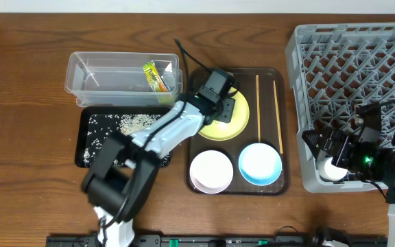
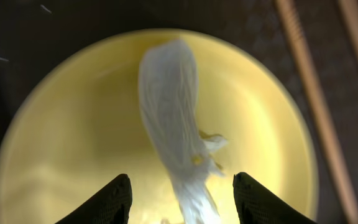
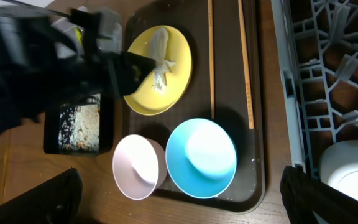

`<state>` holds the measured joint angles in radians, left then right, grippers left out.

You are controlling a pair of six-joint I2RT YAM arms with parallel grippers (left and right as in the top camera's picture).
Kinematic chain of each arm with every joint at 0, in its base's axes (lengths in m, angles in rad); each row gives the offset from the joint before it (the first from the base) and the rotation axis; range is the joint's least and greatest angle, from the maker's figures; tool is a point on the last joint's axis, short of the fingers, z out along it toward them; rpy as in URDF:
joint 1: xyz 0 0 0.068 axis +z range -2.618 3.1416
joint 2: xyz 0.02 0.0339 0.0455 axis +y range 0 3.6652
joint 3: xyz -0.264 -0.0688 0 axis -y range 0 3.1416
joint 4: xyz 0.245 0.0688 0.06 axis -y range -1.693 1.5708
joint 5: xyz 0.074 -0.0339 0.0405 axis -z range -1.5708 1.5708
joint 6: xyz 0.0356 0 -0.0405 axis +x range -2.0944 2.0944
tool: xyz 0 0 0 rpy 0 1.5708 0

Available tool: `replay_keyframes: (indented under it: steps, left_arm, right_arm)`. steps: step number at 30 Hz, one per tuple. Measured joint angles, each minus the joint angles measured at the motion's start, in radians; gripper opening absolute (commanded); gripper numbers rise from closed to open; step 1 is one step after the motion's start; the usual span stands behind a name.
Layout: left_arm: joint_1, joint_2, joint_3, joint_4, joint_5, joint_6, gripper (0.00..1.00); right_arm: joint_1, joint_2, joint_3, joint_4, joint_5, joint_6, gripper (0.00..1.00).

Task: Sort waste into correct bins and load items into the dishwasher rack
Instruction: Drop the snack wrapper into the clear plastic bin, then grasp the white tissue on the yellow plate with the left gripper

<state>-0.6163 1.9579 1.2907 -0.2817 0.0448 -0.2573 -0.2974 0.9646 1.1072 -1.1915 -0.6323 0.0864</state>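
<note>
The white crumpled scrap [image 2: 173, 118] lies on the round yellow-green plate [image 2: 61, 124], which sits on the brown serving tray. My left gripper [image 2: 182, 202] is open just above the plate [image 1: 228, 127], one finger on each side of the scrap's near end. The snack wrapper [image 1: 155, 75] lies in the clear tub [image 1: 98, 68]. Rice crumbs [image 1: 132, 123] lie in the black tray [image 1: 88, 140]. The white bowl [image 1: 211, 171], the blue bowl [image 1: 260, 163] and two chopsticks [image 1: 258, 103] sit on the serving tray. My right gripper [image 3: 185, 199] is open and empty, held high by the rack's [image 1: 362, 68] front left corner.
The dark brown serving tray [image 1: 283, 182] lies between the black tray and the rack. A white round object [image 3: 353, 165] sits in the rack's near corner. My left arm [image 1: 163, 134] stretches over the black tray's right end.
</note>
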Motion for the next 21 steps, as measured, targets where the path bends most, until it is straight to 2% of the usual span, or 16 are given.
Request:
replay_keyframes:
  steps: [2, 3, 4, 5, 6, 7, 14, 21]
  left_arm:
    - [-0.001, 0.041, 0.000, 0.025, -0.003, 0.001, 0.56]
    - [-0.001, 0.053, 0.000, 0.033, -0.005, 0.002, 0.52]
    - [-0.001, 0.069, 0.000, 0.042, -0.007, 0.003, 0.41]
    - [-0.001, 0.079, 0.000, 0.047, -0.008, -0.001, 0.22]
    - [-0.001, 0.085, 0.000, 0.052, -0.015, 0.000, 0.10]
    - [-0.001, 0.085, 0.000, 0.055, -0.018, 0.006, 0.06]
    - [0.007, 0.025, -0.001, -0.009, -0.019, 0.011, 0.06]
    - [0.105, -0.300, 0.002, -0.055, -0.039, 0.004, 0.06]
  right_arm:
    - [0.000, 0.000, 0.000, 0.000, 0.000, 0.000, 0.99]
    - [0.000, 0.000, 0.000, 0.000, 0.000, 0.000, 0.99]
    - [0.000, 0.000, 0.000, 0.000, 0.000, 0.000, 0.99]
    - [0.000, 0.000, 0.000, -0.001, 0.000, 0.000, 0.99]
    - [0.000, 0.000, 0.000, -0.001, 0.000, 0.000, 0.99]
    - [0.000, 0.000, 0.000, -0.002, 0.000, 0.000, 0.99]
    - [0.000, 0.000, 0.000, -0.004, 0.001, 0.000, 0.99]
    - [0.000, 0.000, 0.000, -0.004, 0.001, 0.000, 0.99]
